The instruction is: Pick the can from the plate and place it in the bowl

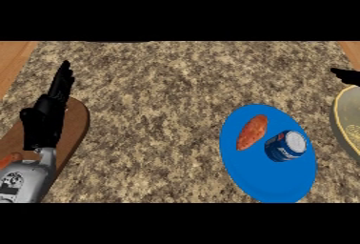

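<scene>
Since the can [286, 146] stands upright on the blue plate [271, 183], pale end turned up, I judge the grasp should come from above and across the barrel, not the ends. It should also keep clear of the orange-brown food piece [252, 132] just beside the can on the left.

Right hand [346, 75]: only a dark sliver at the right edge, beyond the bowl; spread or closed, I cannot tell. Left hand [44, 119] rests open at the left, fingers up.

Plate holds two things: can, food piece. Bowl is cut off by the edge, so its contents are unclear.
</scene>
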`<state>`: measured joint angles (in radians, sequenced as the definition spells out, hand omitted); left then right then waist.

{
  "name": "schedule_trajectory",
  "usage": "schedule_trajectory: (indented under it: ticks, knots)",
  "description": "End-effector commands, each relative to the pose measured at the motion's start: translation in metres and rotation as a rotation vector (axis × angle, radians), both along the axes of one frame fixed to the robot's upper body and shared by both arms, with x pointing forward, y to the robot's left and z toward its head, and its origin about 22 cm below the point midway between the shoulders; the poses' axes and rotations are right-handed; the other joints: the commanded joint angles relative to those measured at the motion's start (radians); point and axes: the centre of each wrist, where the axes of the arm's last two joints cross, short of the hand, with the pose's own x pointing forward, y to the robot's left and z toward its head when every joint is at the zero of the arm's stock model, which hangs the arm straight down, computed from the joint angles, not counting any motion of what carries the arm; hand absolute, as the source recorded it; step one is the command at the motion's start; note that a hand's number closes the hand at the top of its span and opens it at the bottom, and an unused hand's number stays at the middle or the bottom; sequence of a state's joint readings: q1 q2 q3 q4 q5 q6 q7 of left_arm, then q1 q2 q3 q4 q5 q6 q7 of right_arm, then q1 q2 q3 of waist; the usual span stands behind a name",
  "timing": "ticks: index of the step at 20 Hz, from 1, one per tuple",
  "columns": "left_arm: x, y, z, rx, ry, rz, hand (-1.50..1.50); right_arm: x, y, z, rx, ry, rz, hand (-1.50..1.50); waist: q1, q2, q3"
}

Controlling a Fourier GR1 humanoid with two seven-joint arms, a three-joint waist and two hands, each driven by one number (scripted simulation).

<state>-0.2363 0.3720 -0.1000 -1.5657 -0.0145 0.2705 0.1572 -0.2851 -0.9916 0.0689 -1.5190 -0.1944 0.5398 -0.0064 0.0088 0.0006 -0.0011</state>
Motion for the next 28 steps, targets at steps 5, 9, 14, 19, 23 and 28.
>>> schedule_trajectory:
  ticks: [5,9,14,19,23,28]
  knots:
    - [-0.005,-0.016,-0.014,-0.019,0.019,-0.013,0.0,0.017,0.039,0.001,-0.124,0.116,0.095,-1.5,-0.002,0.001,0.001]
    - [0.015,-0.019,-0.008,-0.004,-0.001,0.01,0.0,0.017,0.058,-0.026,-0.222,0.185,0.117,-1.5,-0.008,0.003,0.001]
    - [-0.003,-0.01,0.004,-0.017,0.008,-0.013,0.0,0.03,0.084,-0.053,-0.334,0.253,0.073,-1.5,0.007,0.002,0.001]
    - [-0.015,0.005,-0.009,0.006,0.013,0.008,0.0,0.031,0.067,-0.056,-0.322,0.265,0.062,-1.5,-0.002,0.0,0.001]
    - [0.009,-0.011,0.017,-0.017,0.016,0.003,0.0,0.023,0.098,-0.088,-0.305,0.243,0.063,-1.5,-0.007,0.0,0.001]
    - [0.001,0.001,-0.004,-0.019,0.024,0.009,0.0,0.017,0.096,-0.089,-0.328,0.258,0.084,-1.5,-0.009,-0.001,0.001]
